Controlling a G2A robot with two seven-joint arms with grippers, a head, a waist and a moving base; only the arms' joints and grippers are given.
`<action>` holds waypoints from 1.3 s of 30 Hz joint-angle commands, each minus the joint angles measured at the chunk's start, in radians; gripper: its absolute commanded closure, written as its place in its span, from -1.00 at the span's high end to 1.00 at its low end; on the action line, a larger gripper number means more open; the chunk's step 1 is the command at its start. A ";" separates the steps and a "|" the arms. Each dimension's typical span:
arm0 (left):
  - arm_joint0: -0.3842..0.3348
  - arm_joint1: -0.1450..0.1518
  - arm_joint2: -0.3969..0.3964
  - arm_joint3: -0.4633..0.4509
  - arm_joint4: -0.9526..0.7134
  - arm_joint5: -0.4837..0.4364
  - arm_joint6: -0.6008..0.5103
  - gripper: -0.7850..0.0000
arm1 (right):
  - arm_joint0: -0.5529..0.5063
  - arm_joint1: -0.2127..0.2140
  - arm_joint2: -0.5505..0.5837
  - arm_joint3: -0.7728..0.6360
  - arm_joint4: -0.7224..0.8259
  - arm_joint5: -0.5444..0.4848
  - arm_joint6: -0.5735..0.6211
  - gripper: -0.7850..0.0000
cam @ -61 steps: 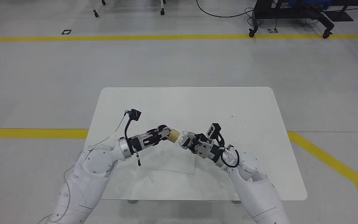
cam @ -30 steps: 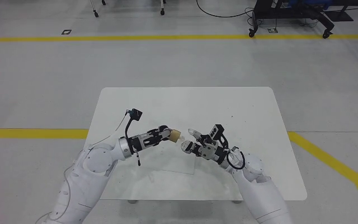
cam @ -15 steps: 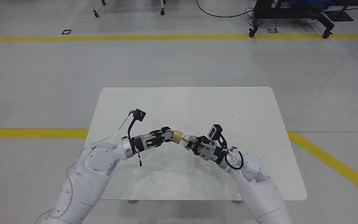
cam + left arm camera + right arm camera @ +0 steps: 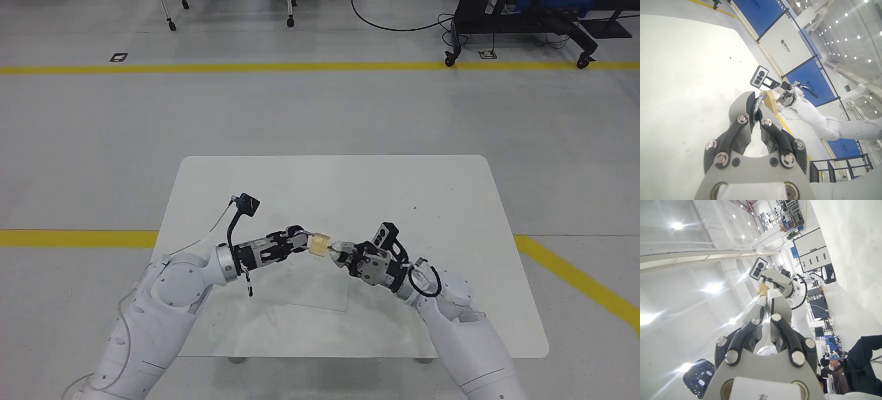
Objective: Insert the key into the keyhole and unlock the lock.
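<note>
Top view: the two arms meet over the near middle of the white table (image 4: 440,190), gripper tip to gripper tip, both held above the tabletop. The left gripper (image 4: 298,240) carries a small brass padlock (image 4: 319,242), and the right gripper (image 4: 345,257) sits just beside the padlock's far end, close enough that the two appear to touch.

Left wrist view: the left gripper (image 4: 755,106) has its jaws clamped on the padlock's silvery shackle (image 4: 757,101). The dark pads pinch the shackle from both sides. The brass body (image 4: 770,103) sticks out past the fingertips, tilted, with its flat face turned partly toward the camera. The other arm's gripper presses up against the body's far side.

Right wrist view: the right gripper (image 4: 764,303) has its jaws drawn together, with only a narrow slit between the fingers. A thin tan sliver in that slit is the key (image 4: 766,308), and very little of it shows. The fingertips point straight at the padlock (image 4: 762,289), which lies just past them and is held from behind by the left arm's gripper. The fingertips cover the join, so I cannot tell whether the key's blade is inside the keyhole or only against the lock's end.
</note>
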 commanded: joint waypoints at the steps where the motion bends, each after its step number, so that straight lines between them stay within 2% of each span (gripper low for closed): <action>1: 0.000 0.001 -0.002 0.000 0.005 -0.004 0.009 -1.00 | -0.002 0.002 0.005 0.000 0.007 0.002 0.011 -1.00; 6: 0.004 0.003 0.003 -0.006 0.020 -0.008 0.013 -1.00 | -0.009 0.006 0.022 0.001 0.039 0.012 0.039 -1.00; 8: 0.002 0.004 0.010 -0.007 0.041 -0.005 0.009 -1.00 | -0.008 0.006 0.027 0.004 0.057 0.013 0.041 -0.27; 9: 0.001 0.004 0.014 -0.008 0.050 -0.003 0.009 -1.00 | -0.008 0.006 0.028 0.005 0.064 0.014 0.040 -0.04; 10: 0.000 0.004 0.018 -0.009 0.062 0.000 0.010 -1.00 | -0.007 0.006 0.029 0.006 0.072 0.013 0.039 0.94; 11: -0.002 0.005 0.020 -0.011 0.080 0.004 0.012 -1.00 | -0.006 0.006 0.030 0.008 0.078 0.011 0.038 1.00; 18: 0.016 0.009 0.024 -0.054 0.157 0.060 0.028 -1.00 | -0.023 0.012 0.060 0.007 0.107 -0.023 0.078 1.00; 23: 0.046 0.021 0.026 -0.093 0.300 0.196 -0.020 -1.00 | -0.066 0.021 0.124 -0.006 0.180 -0.077 0.141 1.00; 26: 0.059 0.020 0.053 -0.111 0.369 0.270 -0.033 -1.00 | -0.092 0.028 0.157 -0.014 0.207 -0.105 0.230 1.00; 34: 0.021 0.005 0.144 -0.087 0.422 0.350 -0.103 -1.00 | -0.092 0.028 0.157 -0.014 0.207 -0.105 0.230 1.00; 36: 0.014 0.003 0.151 -0.079 0.418 0.359 -0.103 -0.18 | -0.092 0.028 0.157 -0.014 0.207 -0.105 0.230 1.00; 37: 0.010 0.002 0.152 -0.075 0.419 0.362 -0.102 0.34 | -0.092 0.028 0.157 -0.014 0.207 -0.105 0.230 1.00; 38: 0.009 0.002 0.150 -0.073 0.421 0.366 -0.099 1.00 | -0.092 0.028 0.157 -0.014 0.207 -0.105 0.230 1.00; 39: 0.008 0.003 0.147 -0.074 0.421 0.369 -0.096 1.00 | -0.092 0.028 0.157 -0.014 0.207 -0.105 0.230 1.00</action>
